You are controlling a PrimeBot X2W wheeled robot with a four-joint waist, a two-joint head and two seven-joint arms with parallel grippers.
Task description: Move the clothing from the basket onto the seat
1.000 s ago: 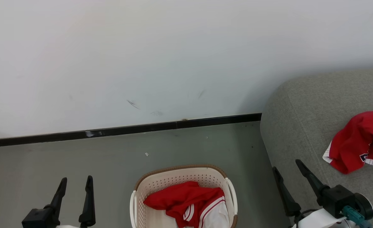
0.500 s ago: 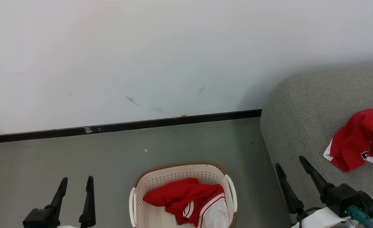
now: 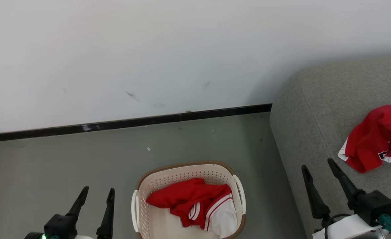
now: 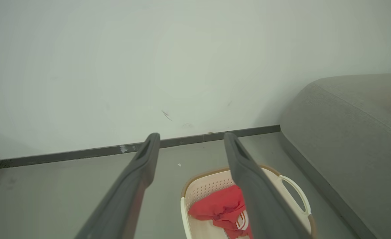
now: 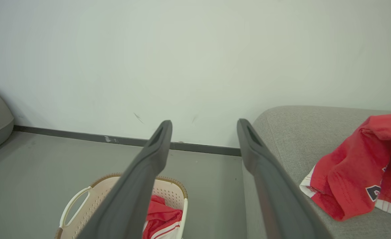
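— What's within reach?

— Your left gripper (image 3: 99,188) hangs low on the left above the floor (image 3: 66,159), its two dark fingers spread apart with nothing between them. The basket (image 3: 182,165) stands on the floor just to its right, between your two arms, and a red garment (image 3: 185,199) lies crumpled inside it. Your right gripper (image 3: 316,163) is by the front corner of the seat (image 3: 315,109), jaws wide and empty too. A second garment (image 3: 374,139) lies on top of the seat, beyond and to the right of those fingertips and clear of them.

— How do the two pieces look?

— You'll see bright red cloth, bunched in soft folds. The one in the basket shows a white panel and red-and-white striped trim. The one on the seat shows a white hem and a small dark emblem too small to read.

— And the rest?

— Your basket is oval cream plastic with walls dotted with holes, a brown woven-look rim and a white loop handle on each side. The seat is grey-green woven fabric with a rounded corner and a stitched seam. A black baseboard (image 3: 132,122) runs under the scuffed white wall (image 3: 149,49).
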